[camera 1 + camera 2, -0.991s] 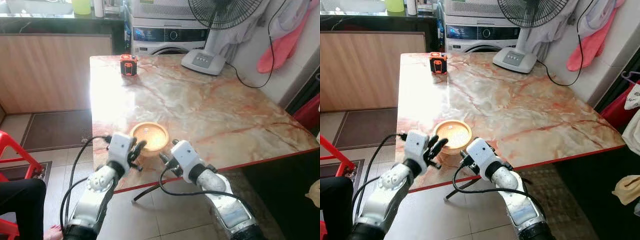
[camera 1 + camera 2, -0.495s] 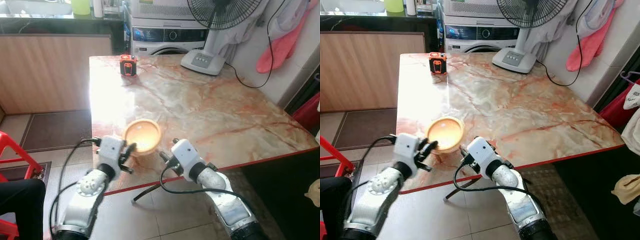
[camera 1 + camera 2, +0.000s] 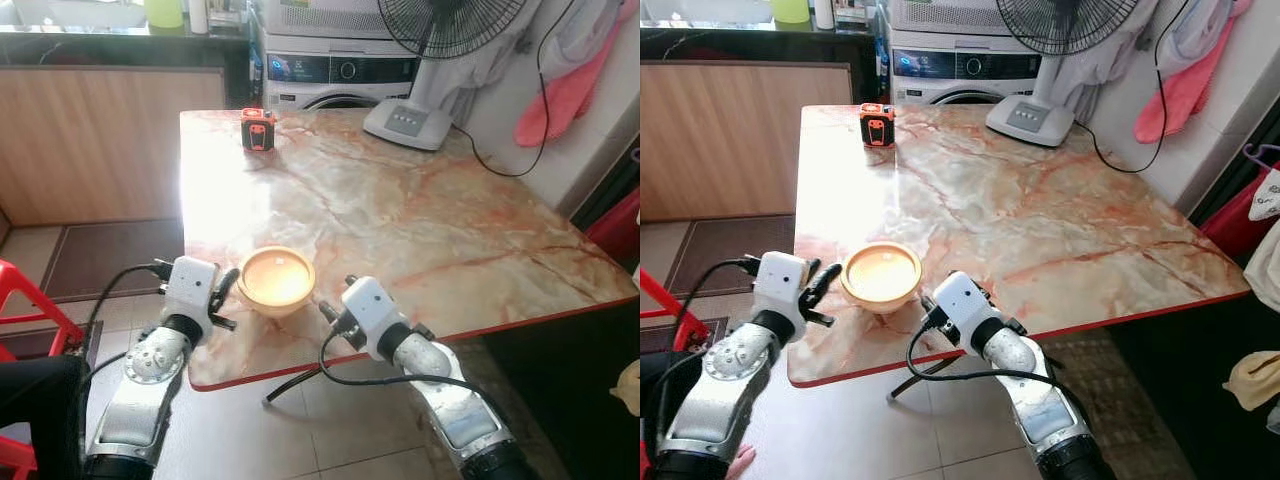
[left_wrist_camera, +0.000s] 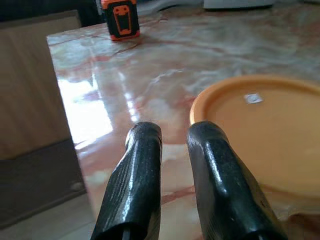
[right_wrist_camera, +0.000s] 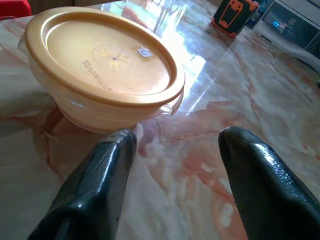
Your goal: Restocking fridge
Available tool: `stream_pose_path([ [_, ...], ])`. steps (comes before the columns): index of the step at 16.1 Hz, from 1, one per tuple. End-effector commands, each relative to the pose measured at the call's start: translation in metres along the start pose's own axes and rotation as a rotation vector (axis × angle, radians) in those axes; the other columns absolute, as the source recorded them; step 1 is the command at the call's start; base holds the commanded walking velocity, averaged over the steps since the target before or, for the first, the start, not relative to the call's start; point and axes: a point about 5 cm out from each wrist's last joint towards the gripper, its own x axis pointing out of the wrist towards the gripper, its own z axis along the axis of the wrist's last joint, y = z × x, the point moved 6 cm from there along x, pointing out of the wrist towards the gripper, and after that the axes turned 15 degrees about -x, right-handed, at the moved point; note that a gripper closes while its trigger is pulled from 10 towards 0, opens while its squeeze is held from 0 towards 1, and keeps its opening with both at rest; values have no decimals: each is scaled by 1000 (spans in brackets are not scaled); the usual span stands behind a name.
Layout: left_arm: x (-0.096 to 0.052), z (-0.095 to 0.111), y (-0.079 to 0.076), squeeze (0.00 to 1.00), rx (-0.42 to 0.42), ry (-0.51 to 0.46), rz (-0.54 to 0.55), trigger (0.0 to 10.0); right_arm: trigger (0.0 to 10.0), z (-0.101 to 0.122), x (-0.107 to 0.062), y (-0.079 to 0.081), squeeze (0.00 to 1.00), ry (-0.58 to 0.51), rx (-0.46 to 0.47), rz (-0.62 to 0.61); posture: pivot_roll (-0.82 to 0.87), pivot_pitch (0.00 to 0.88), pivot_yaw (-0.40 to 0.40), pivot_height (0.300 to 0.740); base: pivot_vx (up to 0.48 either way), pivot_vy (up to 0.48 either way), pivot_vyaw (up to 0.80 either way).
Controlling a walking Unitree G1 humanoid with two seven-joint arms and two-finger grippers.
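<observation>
We see an orange lidded container [image 3: 275, 281] sitting on a marble table [image 3: 420, 210], close to the near edge. Our left gripper [image 3: 216, 297] hovers just beside the container's left side, fingers [image 4: 137, 170] nearly pressed together and holding nothing. Our right gripper [image 5: 175, 175] rests near the container's right side, fingers spread wide and empty. An orange and black tape measure [image 3: 257, 129] stands well away at the far edge, near a fan base [image 3: 408, 122].
</observation>
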Motion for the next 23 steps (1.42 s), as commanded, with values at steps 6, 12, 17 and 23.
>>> stream_pose_path([
  [6, 3, 21, -67, 0, -101, -82, -254, 10000, 10000, -1, 1, -5, 0, 2, -1, -10, -4, 0, -140, 740, 0, 0, 0],
  [12, 7, -13, -93, 0, -30, 75, -363, 10000, 10000, -5, -2, -7, 0, 15, 2, -21, -27, 0, -131, 740, 0, 0, 0],
  [17, 3, -22, -91, 0, -7, 113, -350, 10000, 10000, -4, -2, -6, 0, 12, 1, -16, -22, 0, -134, 740, 0, 0, 0],
  [23, -5, -27, -80, 0, 16, 147, -312, 10000, 10000, -4, -1, -7, 0, 14, -4, -14, -18, 0, -138, 740, 0, 0, 0],
])
